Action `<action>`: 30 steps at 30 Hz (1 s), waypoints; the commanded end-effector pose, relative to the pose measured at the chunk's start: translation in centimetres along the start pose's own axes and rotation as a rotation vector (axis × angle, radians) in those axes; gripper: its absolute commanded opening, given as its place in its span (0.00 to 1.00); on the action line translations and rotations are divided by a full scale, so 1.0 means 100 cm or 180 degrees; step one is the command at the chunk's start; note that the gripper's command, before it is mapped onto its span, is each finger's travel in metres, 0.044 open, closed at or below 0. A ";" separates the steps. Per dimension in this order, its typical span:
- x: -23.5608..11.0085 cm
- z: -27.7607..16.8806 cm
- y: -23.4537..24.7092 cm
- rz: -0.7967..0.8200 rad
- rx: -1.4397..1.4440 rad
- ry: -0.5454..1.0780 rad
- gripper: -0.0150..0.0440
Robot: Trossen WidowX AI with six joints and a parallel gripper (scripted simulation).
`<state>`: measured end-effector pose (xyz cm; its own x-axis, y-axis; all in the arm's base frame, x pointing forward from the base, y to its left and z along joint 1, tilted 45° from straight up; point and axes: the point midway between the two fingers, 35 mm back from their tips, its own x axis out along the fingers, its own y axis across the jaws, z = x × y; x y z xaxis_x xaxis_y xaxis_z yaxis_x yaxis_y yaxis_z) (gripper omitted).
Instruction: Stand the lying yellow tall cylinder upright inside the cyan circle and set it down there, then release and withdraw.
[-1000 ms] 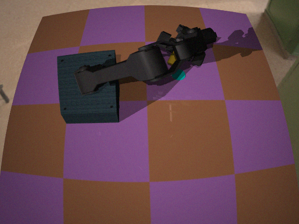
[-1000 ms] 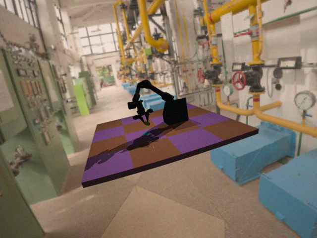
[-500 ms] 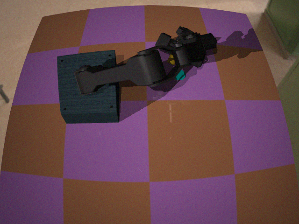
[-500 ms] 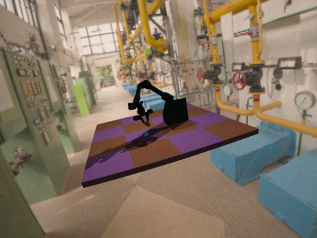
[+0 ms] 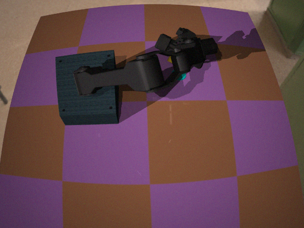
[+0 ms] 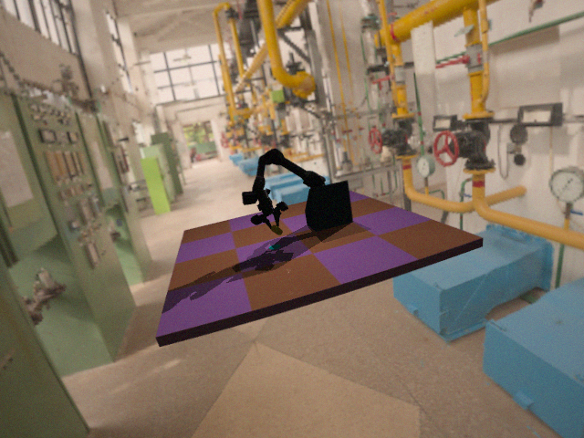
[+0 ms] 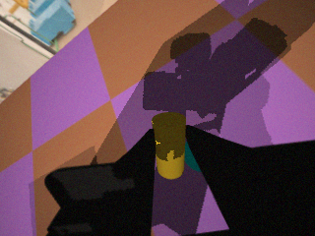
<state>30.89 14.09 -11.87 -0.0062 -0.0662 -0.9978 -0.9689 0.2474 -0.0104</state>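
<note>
The yellow tall cylinder (image 5: 169, 59) (image 6: 276, 229) (image 7: 169, 143) is clamped between my gripper's fingers, held in the air and tilted steeply. My gripper (image 6: 273, 223) (image 7: 169, 131) is shut on it and points down. Most of the cylinder is hidden under the arm in the overhead view. The cyan circle (image 5: 182, 77) (image 6: 272, 246) (image 7: 191, 159) lies flat on a purple square just below and beside the cylinder's lower end, partly covered by the arm and a finger. The cylinder hangs a little above the board, not touching it.
The arm's dark teal base block (image 5: 85, 108) (image 6: 328, 204) stands to the left on the purple and brown checkered board (image 5: 191, 142) (image 6: 368, 255). The arm's shadow falls across the board's far right. Green cabinets (image 5: 287, 22) stand beyond the board's right edge.
</note>
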 end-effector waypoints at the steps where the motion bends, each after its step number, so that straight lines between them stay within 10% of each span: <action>1: -0.001 0.001 0.000 0.0014 -0.0023 -0.0129 0.43; 30: -0.005 -0.001 -0.002 0.0022 -0.0142 -0.0814 0.43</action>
<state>31.09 13.92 -11.60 0.0354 0.1517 -0.9878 -0.9771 0.2130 -0.0023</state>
